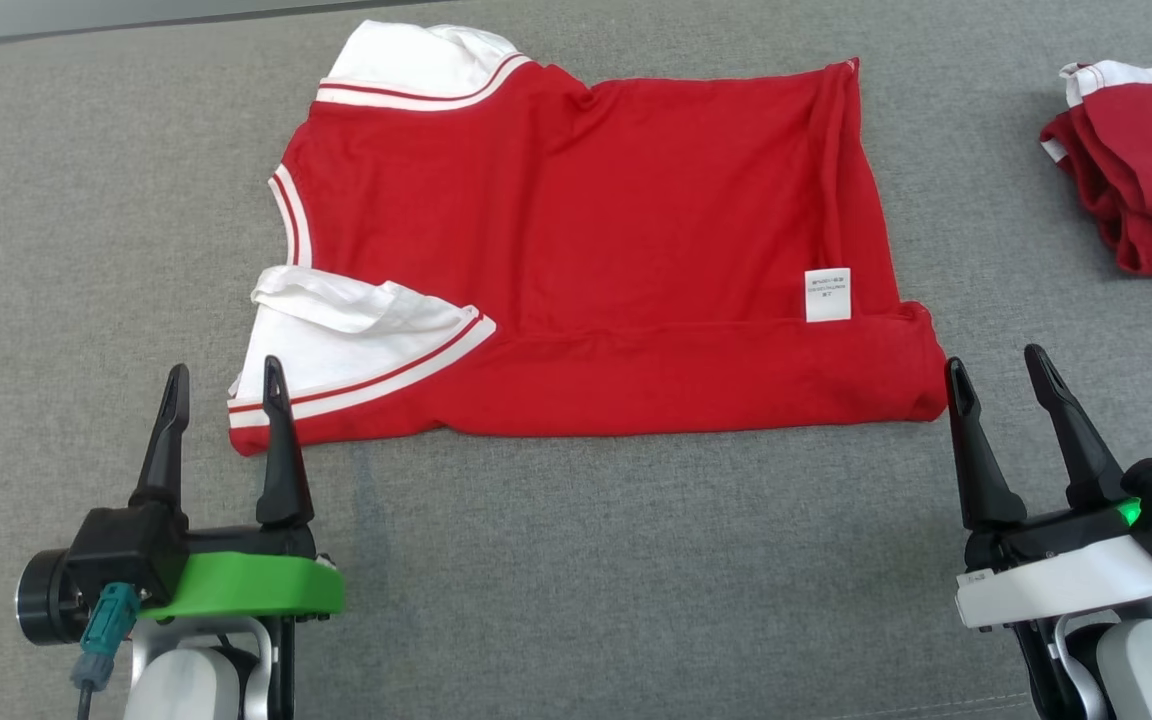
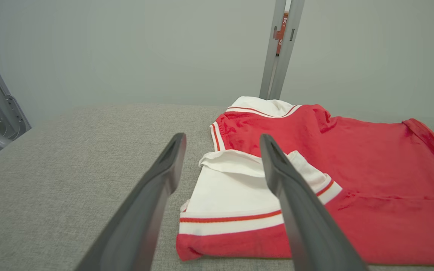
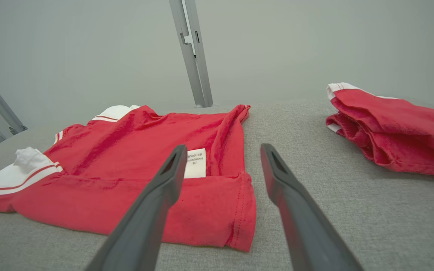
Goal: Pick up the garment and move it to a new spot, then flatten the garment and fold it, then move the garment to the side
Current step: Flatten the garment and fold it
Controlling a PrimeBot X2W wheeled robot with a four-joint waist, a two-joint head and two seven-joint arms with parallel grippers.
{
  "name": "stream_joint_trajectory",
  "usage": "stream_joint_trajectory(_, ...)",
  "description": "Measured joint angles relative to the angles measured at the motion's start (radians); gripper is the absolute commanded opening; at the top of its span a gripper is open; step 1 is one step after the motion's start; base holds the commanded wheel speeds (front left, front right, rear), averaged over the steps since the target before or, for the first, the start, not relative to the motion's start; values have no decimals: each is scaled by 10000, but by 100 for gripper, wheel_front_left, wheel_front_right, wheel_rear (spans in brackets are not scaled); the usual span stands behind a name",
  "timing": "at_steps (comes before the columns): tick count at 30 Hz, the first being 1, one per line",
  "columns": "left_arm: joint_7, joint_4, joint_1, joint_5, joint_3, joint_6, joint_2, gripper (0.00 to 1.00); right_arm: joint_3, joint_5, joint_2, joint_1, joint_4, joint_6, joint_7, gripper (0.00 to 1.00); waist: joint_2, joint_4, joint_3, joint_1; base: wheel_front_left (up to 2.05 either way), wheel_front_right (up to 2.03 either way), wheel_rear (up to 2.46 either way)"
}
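A red garment (image 1: 586, 250) with white, red-striped sleeves lies spread on the grey surface, its near edge folded up over the body and a white label showing near the right end. My left gripper (image 1: 221, 375) stands open at the garment's (image 2: 371, 180) near left corner, one finger over the white sleeve, nothing held. My right gripper (image 1: 994, 362) is open just off the garment's (image 3: 145, 158) near right corner, empty. Each wrist view looks along its own spread fingers: the left gripper (image 2: 222, 141) and the right gripper (image 3: 222, 150).
A second red and white garment (image 1: 1141, 165) lies bunched at the far right of the grey surface (image 1: 586, 570), also in the right wrist view (image 3: 390, 128). Grey metal posts (image 2: 281, 49) rise behind the surface's far edge.
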Motion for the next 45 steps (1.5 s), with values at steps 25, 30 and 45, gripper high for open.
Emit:
stream_joint_trajectory(25, 1607, 3346, -1397, -1983, 107, -1388, 192, 0, 1189, 1189, -405, -1857, 3845, 0, 278, 0, 0, 3, 851, 0, 0, 0, 0)
stream_joint_trajectory(30, 1592, 3319, -1447, -2201, -12, -1595, 184, 0, 1505, 1651, -569, -2027, 3967, 0, 188, 0, 0, 68, 748, 0, 0, 0, 0)
stream_joint_trajectory(45, 2288, 1551, 1528, -2564, -4, -991, 180, 0, 660, 2069, -658, 1150, 2405, 12, 798, 0, 0, 509, -536, 0, 0, 0, 0)
